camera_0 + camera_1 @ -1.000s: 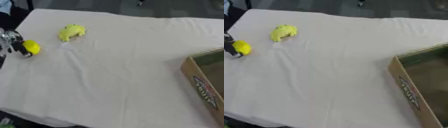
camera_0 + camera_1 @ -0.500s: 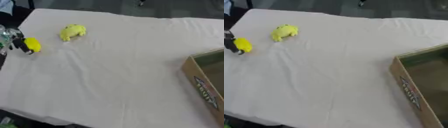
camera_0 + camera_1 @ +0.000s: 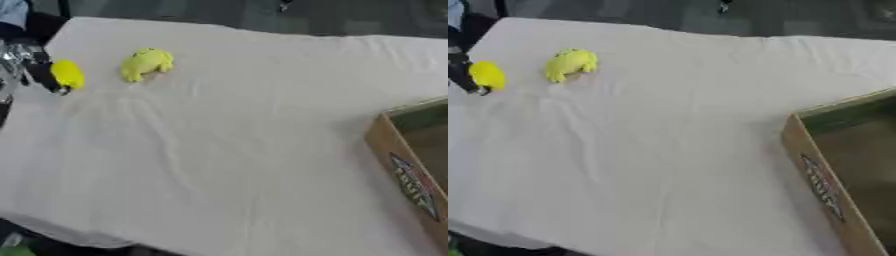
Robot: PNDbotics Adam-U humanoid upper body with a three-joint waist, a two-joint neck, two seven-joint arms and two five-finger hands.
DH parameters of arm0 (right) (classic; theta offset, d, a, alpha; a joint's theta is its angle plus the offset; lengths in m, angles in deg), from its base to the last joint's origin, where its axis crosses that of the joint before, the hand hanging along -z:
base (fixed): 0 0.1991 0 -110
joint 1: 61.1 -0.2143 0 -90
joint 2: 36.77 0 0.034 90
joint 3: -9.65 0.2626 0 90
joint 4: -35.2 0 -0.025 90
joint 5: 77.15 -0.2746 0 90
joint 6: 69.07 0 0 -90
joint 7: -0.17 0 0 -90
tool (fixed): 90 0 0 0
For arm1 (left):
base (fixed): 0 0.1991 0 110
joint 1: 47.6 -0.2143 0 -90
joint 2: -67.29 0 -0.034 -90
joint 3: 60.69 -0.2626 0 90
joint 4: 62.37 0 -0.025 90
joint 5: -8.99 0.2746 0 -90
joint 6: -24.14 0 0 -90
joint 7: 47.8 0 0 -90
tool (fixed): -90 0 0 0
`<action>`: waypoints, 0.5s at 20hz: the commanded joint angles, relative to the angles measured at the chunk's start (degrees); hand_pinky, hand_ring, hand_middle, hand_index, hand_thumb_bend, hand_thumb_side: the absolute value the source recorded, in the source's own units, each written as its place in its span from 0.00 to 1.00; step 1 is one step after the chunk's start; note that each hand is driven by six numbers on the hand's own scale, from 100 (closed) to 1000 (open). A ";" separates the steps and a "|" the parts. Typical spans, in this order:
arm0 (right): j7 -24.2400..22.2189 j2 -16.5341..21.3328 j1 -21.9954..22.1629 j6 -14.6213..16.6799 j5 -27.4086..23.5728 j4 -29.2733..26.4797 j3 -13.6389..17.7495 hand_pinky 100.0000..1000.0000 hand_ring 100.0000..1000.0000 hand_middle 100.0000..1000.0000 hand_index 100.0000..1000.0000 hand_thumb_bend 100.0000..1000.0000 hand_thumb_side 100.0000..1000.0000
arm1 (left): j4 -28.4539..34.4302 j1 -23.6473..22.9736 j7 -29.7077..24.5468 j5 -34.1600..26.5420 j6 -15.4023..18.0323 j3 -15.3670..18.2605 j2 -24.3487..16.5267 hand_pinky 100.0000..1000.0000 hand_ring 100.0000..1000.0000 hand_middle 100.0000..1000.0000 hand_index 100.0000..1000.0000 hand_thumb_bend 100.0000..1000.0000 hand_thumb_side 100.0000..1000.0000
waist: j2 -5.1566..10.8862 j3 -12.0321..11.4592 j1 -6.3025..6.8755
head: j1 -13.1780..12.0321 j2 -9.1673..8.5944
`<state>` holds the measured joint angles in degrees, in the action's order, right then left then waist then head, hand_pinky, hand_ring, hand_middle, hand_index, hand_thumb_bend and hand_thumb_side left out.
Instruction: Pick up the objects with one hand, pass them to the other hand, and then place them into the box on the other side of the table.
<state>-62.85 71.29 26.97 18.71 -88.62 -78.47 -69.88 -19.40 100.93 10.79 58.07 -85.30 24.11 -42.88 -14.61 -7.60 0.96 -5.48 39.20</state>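
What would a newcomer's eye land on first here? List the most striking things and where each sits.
Two bright yellow things stand out against the white tablecloth: a lumpy yellow soft toy lying at the far left, and a smooth yellow rounded object held at the left edge by the robot's left hand. At the right edge sits an open brown cardboard box with a printed label on its near wall.

A staged test setup in a lab or workshop-like room, not a home. A table (image 3: 245, 150) draped in a plain, wrinkled white cloth fills the view, with a bare dark grey floor (image 3: 667, 15) beyond its far edge at 12 o'clock. An open printed cardboard box (image 3: 824, 190) sits at 4 o'clock, and black and silver robot hardware shows at 10 o'clock.
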 commanded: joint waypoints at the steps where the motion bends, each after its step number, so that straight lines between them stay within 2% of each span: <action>1: 0.11 1.88 -0.07 0.24 -0.21 -0.92 0.59 1.00 0.92 0.92 1.00 0.00 0.43 | 5.84 -0.47 1.13 -2.81 -0.22 -0.59 -3.90 0.58 0.61 0.49 0.43 0.28 0.00 | 1.23 -0.14 -0.03 | 0.05 -0.14; 5: 0.14 1.91 -0.13 0.33 -0.18 -0.92 0.65 1.00 0.92 0.92 1.00 0.00 0.43 | 13.31 -3.47 3.57 -6.36 -0.91 -1.08 -5.62 0.56 0.59 0.48 0.42 0.27 0.00 | 1.16 -0.12 -0.04 | 0.15 -0.25; 10: 0.28 2.06 -0.18 0.71 -0.31 -0.92 0.84 1.00 0.92 0.92 1.00 0.00 0.42 | 24.04 -8.11 9.42 -12.70 -1.78 -1.58 -6.97 0.54 0.56 0.47 0.41 0.25 0.00 | 1.13 -0.09 -0.26 | 0.90 -0.53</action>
<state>-62.62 71.31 26.98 19.08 -88.62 -78.47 -69.83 1.39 92.21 18.64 47.00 -86.89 22.38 -47.07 -14.61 -7.72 0.65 -4.89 39.13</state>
